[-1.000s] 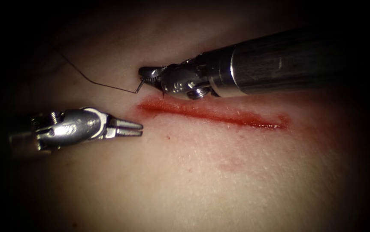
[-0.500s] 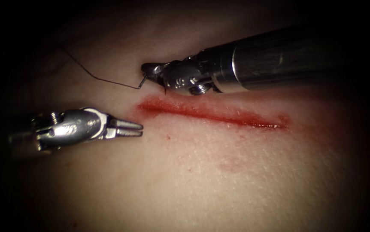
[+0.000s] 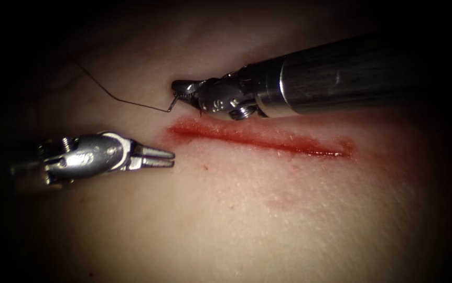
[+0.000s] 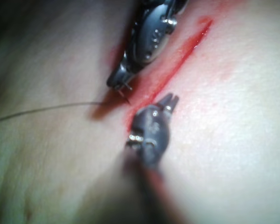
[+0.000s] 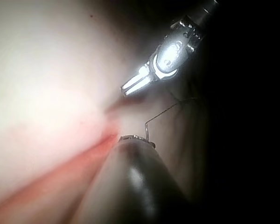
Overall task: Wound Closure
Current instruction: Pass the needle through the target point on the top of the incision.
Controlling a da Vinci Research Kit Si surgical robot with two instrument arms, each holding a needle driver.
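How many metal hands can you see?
2. The right hand sits above the cut's left end, holding the needle with its thread. The left hand, holding nothing, is below-left of the cut.

- Right tool grips needle near its thread end, beside cut.
- Thread trails off over tissue.
- Left tool holds nothing.

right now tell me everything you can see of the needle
The needle is a thin, dark, curved piece of metal wire, mostly hidden in the shut jaws of the right arm's tool. Its thread end pokes out at the jaw tips, where the dark thread trails away to the left. A short dark point shows under the tool just above the left end of the cut; whether it enters the tissue is unclear.
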